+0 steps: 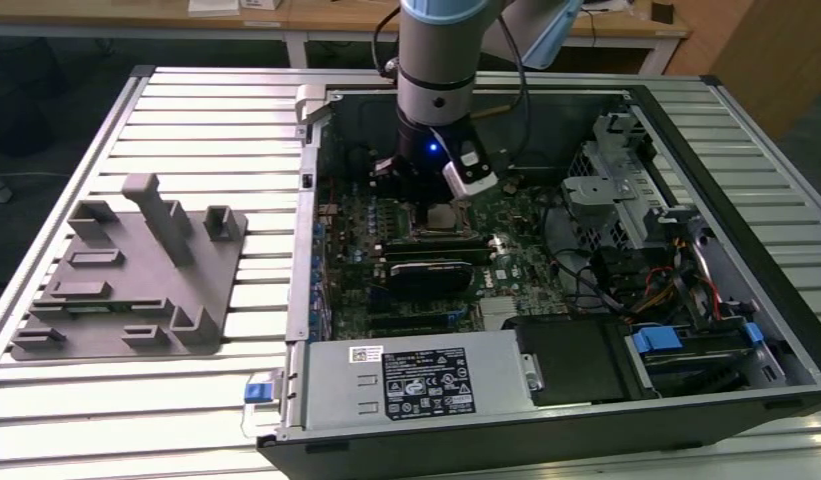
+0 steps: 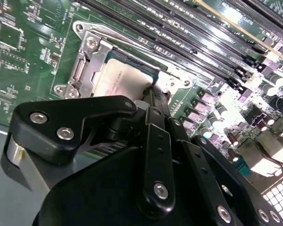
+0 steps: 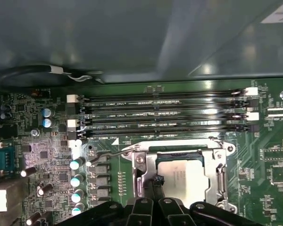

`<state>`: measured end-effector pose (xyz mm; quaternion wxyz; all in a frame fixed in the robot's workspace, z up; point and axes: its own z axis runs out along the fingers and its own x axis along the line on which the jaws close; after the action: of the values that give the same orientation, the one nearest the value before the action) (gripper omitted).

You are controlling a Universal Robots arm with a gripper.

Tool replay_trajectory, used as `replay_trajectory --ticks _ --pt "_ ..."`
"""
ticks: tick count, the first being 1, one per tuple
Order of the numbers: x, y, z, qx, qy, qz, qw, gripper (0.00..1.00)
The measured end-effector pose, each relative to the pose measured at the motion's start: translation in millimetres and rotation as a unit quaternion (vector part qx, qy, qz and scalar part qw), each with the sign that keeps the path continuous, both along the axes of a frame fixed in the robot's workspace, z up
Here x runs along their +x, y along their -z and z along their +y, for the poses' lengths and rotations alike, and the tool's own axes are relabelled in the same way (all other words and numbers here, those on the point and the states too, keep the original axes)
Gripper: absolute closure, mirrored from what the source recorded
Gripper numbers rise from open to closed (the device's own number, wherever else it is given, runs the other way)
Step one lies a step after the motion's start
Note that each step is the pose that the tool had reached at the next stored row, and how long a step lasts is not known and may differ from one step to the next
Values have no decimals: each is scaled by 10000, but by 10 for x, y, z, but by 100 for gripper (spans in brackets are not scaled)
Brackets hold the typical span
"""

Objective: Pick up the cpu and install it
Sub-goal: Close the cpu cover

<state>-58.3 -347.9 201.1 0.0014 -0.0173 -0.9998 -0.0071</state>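
The cpu (image 1: 445, 216) (image 2: 119, 80) (image 3: 185, 178), a flat square with a silvery-grey top, lies inside the metal socket frame (image 2: 87, 59) (image 3: 144, 165) on the green motherboard (image 1: 510, 255) of the open computer case. My gripper (image 1: 434, 203) (image 2: 152, 92) (image 3: 156, 181) hangs straight above the socket. Its two thin black fingers are shut together with nothing between them, and their tips rest at one edge of the cpu's top plate. In both wrist views the gripper's black linkage hides part of the socket.
Memory slots (image 3: 160, 110) run alongside the socket, with its thin wire lever (image 3: 104, 153) and several capacitors (image 3: 77, 165) close by. The case holds a power supply (image 1: 410, 385) and a drive cage (image 1: 624, 195). A grey fixture plate (image 1: 130, 270) sits on the slatted table at the exterior view's left.
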Motion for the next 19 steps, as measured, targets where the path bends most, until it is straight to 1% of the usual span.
replay_trajectory --ticks 6,15,19 --pt "-45 14 0 0 0 0 10000 89" --pt "-47 24 0 1 0 0 10000 89" --pt "-47 13 0 0 0 0 10000 89"
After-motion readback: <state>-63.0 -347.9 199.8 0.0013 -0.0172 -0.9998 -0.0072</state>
